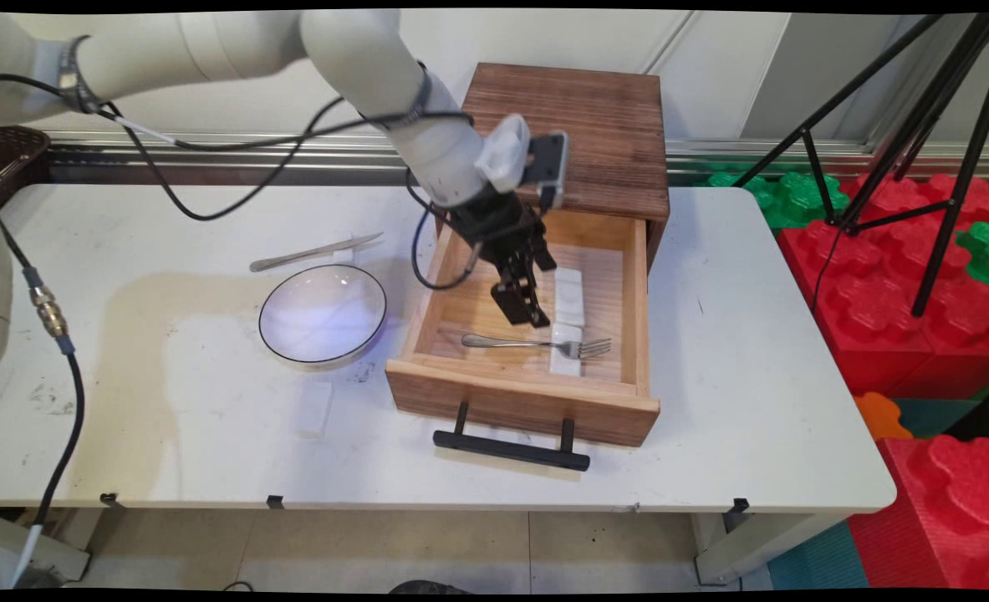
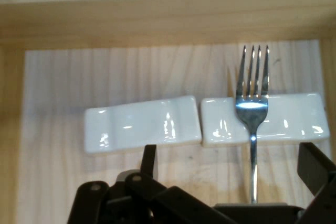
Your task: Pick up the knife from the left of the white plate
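My black gripper (image 1: 529, 311) hangs inside the open wooden drawer (image 1: 427, 311), just above the handle of a silver fork (image 1: 511, 342). In the hand view the gripper (image 2: 231, 156) is open, one finger (image 2: 149, 157) at the left and the other at the far right. The fork (image 2: 253, 108) runs between them but nearer the right one, and nothing is gripped. Its neck lies across a white cutlery rest (image 2: 294, 114). A second white rest (image 2: 142, 124) lies end to end with that one. In the main view these are the near rest (image 1: 564, 358) and the far rest (image 1: 569, 294).
The drawer's black handle (image 1: 511, 448) sticks out toward the table's front edge. The brown cabinet (image 1: 594, 134) stands behind it. Left of the drawer sit a round plate (image 1: 323, 314), a knife (image 1: 314, 251) on a small rest, and one more white rest (image 1: 314, 408).
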Robot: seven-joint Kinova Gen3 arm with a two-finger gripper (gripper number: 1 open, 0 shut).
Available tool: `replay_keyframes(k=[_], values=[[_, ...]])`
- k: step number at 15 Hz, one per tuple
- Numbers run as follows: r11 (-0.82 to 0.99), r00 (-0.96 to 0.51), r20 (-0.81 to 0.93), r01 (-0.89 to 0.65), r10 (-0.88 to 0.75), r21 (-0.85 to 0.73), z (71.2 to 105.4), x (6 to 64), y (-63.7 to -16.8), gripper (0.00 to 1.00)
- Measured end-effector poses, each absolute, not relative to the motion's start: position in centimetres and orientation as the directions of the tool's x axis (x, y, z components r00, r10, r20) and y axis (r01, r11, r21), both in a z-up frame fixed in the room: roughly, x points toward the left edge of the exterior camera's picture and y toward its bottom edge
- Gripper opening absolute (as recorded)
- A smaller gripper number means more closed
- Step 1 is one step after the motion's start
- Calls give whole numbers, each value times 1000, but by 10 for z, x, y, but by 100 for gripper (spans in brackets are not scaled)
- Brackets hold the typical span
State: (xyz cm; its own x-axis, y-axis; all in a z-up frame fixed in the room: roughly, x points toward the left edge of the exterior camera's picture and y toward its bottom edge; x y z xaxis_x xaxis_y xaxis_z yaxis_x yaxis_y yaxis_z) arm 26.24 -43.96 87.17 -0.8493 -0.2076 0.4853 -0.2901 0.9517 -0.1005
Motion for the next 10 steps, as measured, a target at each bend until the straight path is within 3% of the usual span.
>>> replay_keyframes(k=[10], values=[[897,-770,588,-412,-248,-162,963,343,-416,100]])
